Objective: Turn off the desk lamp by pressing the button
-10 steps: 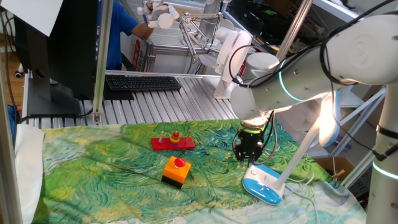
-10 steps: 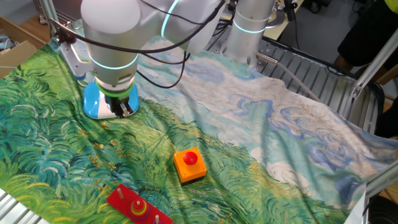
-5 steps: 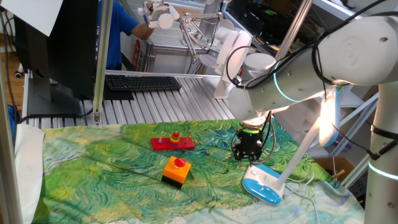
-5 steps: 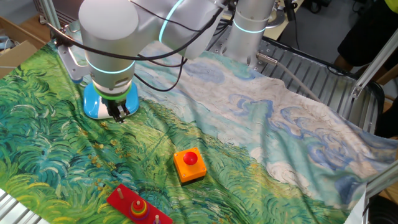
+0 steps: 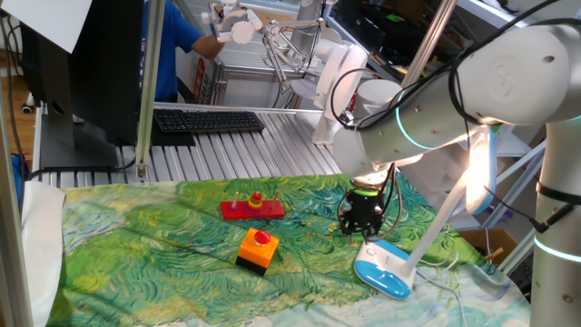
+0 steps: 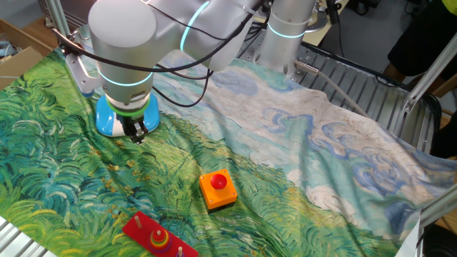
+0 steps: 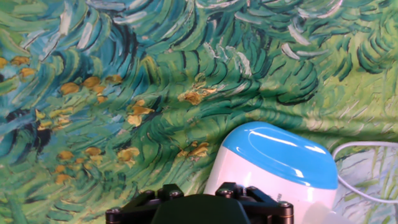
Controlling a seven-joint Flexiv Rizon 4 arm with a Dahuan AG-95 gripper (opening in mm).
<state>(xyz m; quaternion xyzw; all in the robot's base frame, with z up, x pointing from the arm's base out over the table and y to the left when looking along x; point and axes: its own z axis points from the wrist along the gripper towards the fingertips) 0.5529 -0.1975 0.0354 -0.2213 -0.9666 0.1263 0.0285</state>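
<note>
The desk lamp stands at the right, its long head (image 5: 478,174) lit and its thin white stem (image 5: 434,232) slanting down to the blue-rimmed oval base (image 5: 382,271). The base also shows in the other fixed view (image 6: 107,118) and in the hand view (image 7: 277,163). I can make out the button on the white base. My gripper (image 5: 360,227) hangs just above the cloth beside the base's far end, its tip (image 6: 136,133) at the base's edge. In the hand view only its black body (image 7: 199,205) shows; the fingertips are hidden.
An orange box with a red round button (image 5: 258,247) (image 6: 218,188) sits mid-cloth. A red ring-stacking toy (image 5: 251,208) (image 6: 154,236) lies beyond it. A white cable (image 7: 368,149) runs from the lamp base. A keyboard (image 5: 209,119) lies on the metal table behind.
My gripper has shifted slightly along the cloth at the edge of the lamp base. The lamp head stays lit.
</note>
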